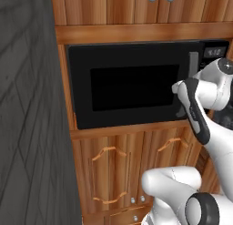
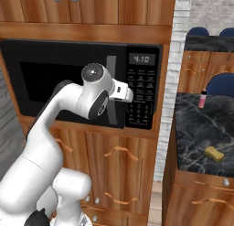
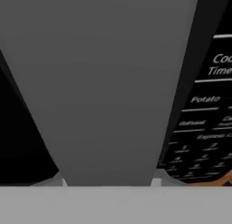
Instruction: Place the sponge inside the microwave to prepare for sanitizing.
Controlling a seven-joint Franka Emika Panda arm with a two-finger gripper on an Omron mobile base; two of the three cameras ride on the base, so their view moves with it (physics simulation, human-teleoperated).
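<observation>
The tool is clamped on the microwave's grey door handle; "Potato" is read on the keypad beside it.

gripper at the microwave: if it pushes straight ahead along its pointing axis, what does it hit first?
The microwave door handle: the grey bar sits dead ahead in the hand view, and the gripper appears shut on it already. Directly behind it is the closed door; depth is hard to judge.
</observation>
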